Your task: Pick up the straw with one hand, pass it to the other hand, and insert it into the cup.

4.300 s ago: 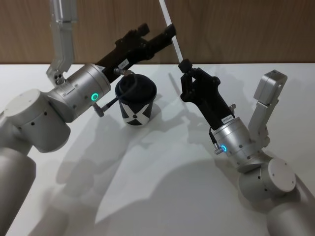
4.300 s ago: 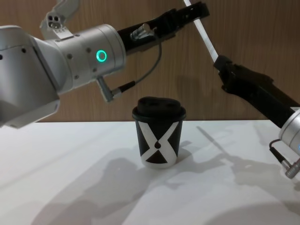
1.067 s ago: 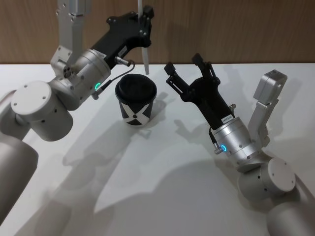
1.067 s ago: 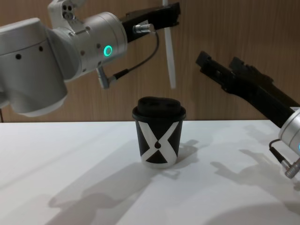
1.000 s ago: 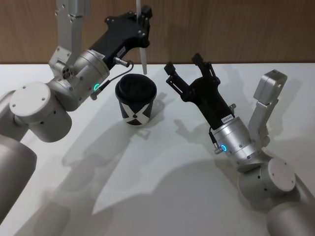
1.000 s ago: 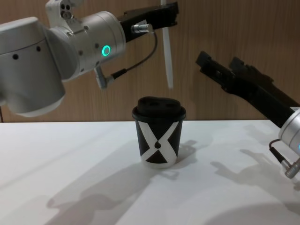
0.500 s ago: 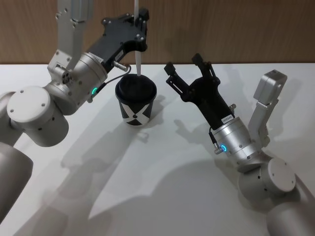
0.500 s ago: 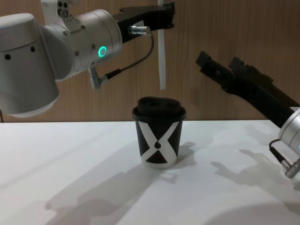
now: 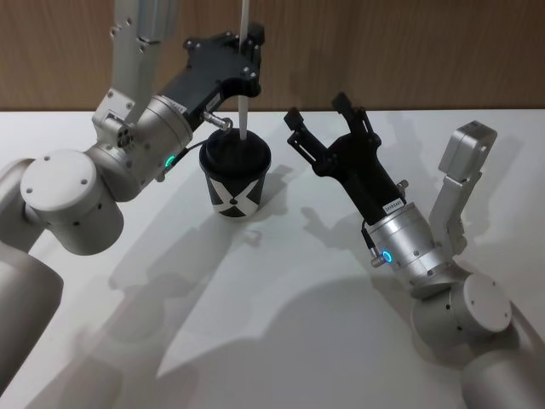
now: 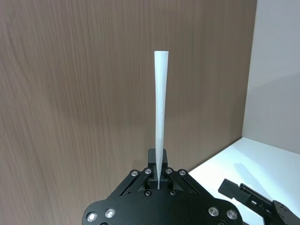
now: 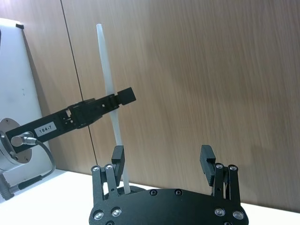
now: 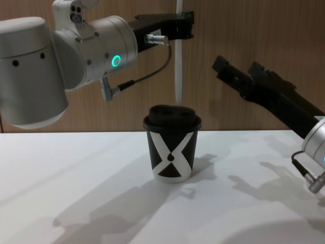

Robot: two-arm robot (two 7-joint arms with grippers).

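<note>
One straw [image 12: 179, 61], clenched upright in left gripper [image 12: 179, 23] above cup [image 12: 171, 145]: centre on lid hole, descend slowly; right gripper [image 12: 242, 71] spread, idle.

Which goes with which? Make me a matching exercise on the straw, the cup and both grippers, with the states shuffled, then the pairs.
1. straw
2. cup
3. left gripper
4. right gripper

A. open and empty
B. black with a white X
C. upright above the cup
D. shut on the straw

Pairs: 1-C, 2-B, 3-D, 4-A

Bare table [image 12: 76, 178] surrounds the cup [image 12: 172, 147]; right pincer [image 12: 238, 76] nearby.
</note>
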